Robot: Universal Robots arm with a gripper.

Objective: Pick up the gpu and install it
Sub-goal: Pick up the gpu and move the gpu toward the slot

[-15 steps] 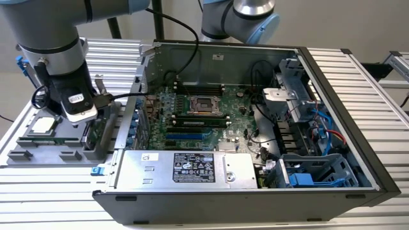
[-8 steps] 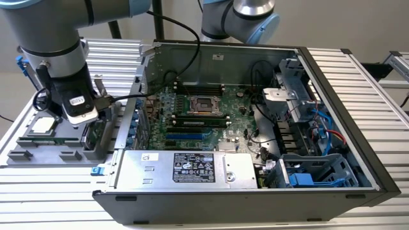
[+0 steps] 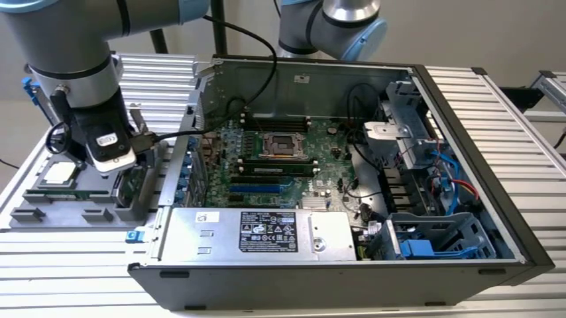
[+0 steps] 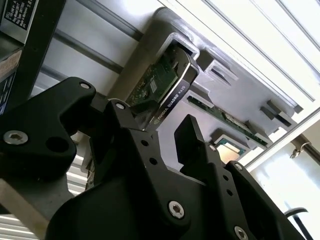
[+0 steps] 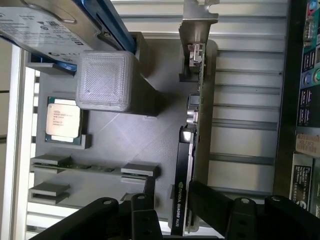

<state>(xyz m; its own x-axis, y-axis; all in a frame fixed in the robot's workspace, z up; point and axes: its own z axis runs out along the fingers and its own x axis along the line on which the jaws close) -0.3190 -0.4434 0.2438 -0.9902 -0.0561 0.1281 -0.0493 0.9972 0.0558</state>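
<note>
My gripper (image 5: 176,194) hangs over the grey tray (image 5: 150,145), which sits on the bench just beside the open computer case (image 3: 354,281), on the exterior view's left. Its fingers are spread, one on each side of the gpu (image 5: 183,167), and they grip nothing yet. The gpu stands on its long edge in a slot along the tray's edge nearest the case, with its silver bracket (image 5: 197,20) at the far end. I judge the slot holds it upright so that both flat faces are open to my fingers. That is why I come down straddling the black cooler and not the bare board. Near the tray's opposite edge a processor (image 5: 62,117) lies flat in its pocket. A memory stick (image 4: 227,120) rests between low blocks, and a hard drive (image 5: 45,30) in a blue frame stands at a far corner. The processor and the drive are well apart from my fingers, but the memory stick's near end is close beside one. The card's lower edge is sunk in the slot, so I cannot see its connector. My own fingers cover part of the cooler. I cannot tell whether the pad on the case side touches the card or only sits close to it.
</note>
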